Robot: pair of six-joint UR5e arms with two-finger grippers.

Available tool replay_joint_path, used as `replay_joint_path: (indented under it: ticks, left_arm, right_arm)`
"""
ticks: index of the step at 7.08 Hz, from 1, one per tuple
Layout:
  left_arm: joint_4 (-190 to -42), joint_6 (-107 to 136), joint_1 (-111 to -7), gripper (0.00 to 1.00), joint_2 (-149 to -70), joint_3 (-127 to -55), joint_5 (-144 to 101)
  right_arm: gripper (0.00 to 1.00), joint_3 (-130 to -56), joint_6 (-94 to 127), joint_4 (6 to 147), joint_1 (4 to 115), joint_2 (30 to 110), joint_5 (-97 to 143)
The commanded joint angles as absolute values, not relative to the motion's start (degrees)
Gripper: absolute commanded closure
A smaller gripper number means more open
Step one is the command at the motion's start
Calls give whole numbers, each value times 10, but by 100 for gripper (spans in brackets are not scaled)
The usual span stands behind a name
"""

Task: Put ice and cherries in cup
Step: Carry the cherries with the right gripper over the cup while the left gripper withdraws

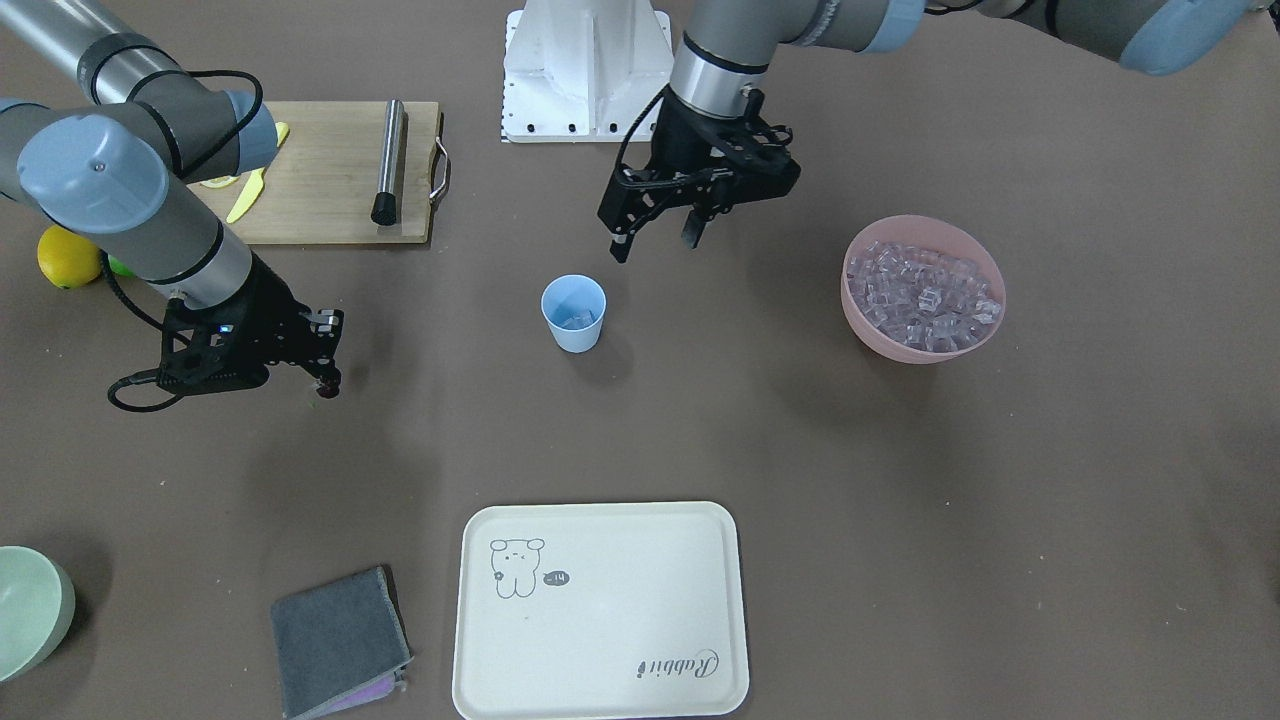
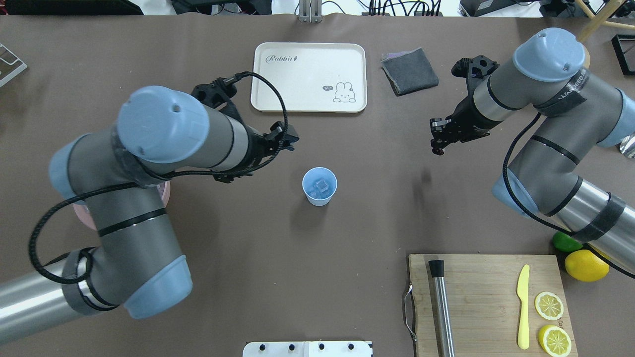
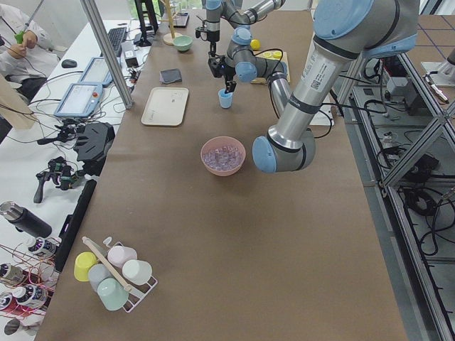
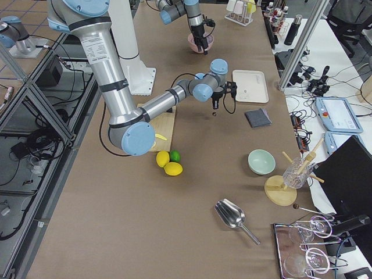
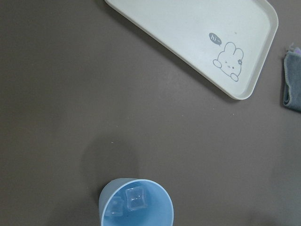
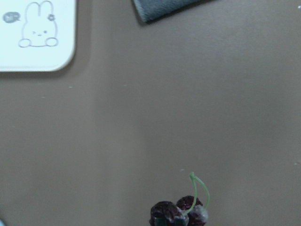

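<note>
The light blue cup stands upright mid-table with two or three ice cubes in its bottom. More ice fills the pink bowl off to one side. My left gripper hangs open and empty above the table, just beside the cup on the pink bowl's side. My right gripper is shut on the cherries, dark red with a green stem. It holds them above bare table, well to the side of the cup. The overhead view shows that gripper far right of the cup.
A cream tray and a folded grey cloth lie on the table's far side from the robot. A wooden cutting board carries a metal rod and a yellow knife. A lemon sits beside it, and a pale green bowl at the corner.
</note>
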State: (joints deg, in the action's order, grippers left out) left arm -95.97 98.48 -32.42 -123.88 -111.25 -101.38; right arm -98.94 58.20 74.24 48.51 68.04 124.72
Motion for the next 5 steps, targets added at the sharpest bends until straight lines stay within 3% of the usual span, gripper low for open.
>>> replay_joint_path:
  ticks: [1, 3, 5]
  left_arm:
    - [-956, 934, -358, 2, -1158, -1161, -1051]
    - [-957, 874, -395, 2, -1116, -1158, -1101]
    - [-957, 860, -403, 2, -1112, -1160, -1103]
  right_arm:
    - [100, -1024, 695, 742, 454, 616, 1244]
    - [100, -1032, 785, 743, 410, 556, 1201]
    - [100, -1035, 790, 742, 360, 554, 1138]
